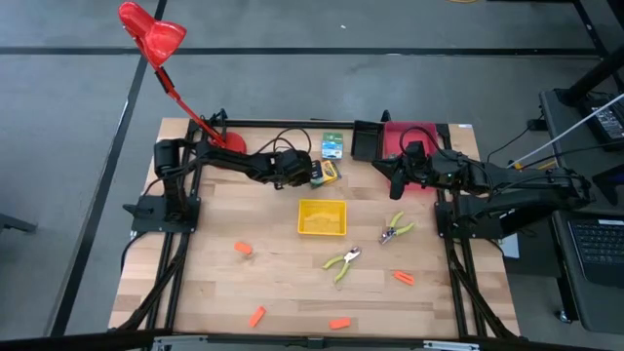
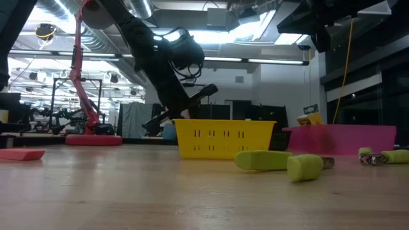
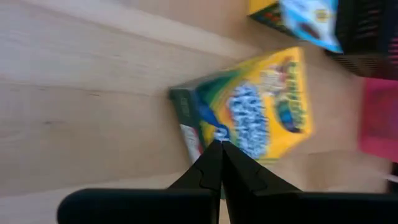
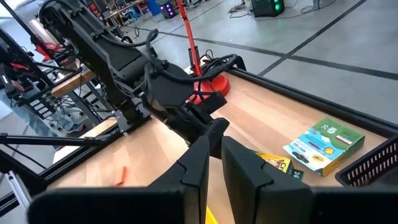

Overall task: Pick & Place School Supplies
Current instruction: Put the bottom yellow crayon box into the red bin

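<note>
where the high view looks down on the table, the left gripper reaches to the yellow crayon box near the back edge, just behind the yellow tray; a green-blue box lies just beyond it, beside the black bin. the right gripper hangs over the red tray edge. two scissor-like tools and four orange pieces lie on the front half; the red desk lamp stands at the back left corner.

in the low view the yellow tray hides the left fingertips; yellow-green tool handles lie in front.

in the left wrist view the fingers are pressed together, gripping nothing, their tips over the crayon box; its print is too blurred to read.

in the right wrist view the right fingers stand almost closed with a thin gap, empty; the green-blue box shows colour print, not legible.
</note>
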Robot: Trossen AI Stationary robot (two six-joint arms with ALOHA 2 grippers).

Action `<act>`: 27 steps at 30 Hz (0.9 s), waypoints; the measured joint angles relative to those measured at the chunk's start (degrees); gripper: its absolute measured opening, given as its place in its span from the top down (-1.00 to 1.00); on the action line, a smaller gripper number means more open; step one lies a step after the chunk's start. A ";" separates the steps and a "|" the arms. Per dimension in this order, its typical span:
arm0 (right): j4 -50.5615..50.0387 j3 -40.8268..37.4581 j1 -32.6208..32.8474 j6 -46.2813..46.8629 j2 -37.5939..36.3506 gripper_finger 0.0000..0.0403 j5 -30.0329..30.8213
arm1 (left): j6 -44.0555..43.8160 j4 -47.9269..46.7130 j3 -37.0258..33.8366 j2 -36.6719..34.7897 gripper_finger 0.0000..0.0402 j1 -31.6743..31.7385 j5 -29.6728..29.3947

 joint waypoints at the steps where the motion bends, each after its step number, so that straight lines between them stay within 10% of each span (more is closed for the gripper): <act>1: -0.05 0.00 0.00 -0.03 0.00 0.76 -0.03 | -0.04 -0.24 0.00 0.32 0.99 0.05 0.01; 27: -0.20 0.00 0.00 0.03 0.00 0.76 -0.86 | -1.26 -11.25 -0.11 0.26 0.99 -0.83 -4.10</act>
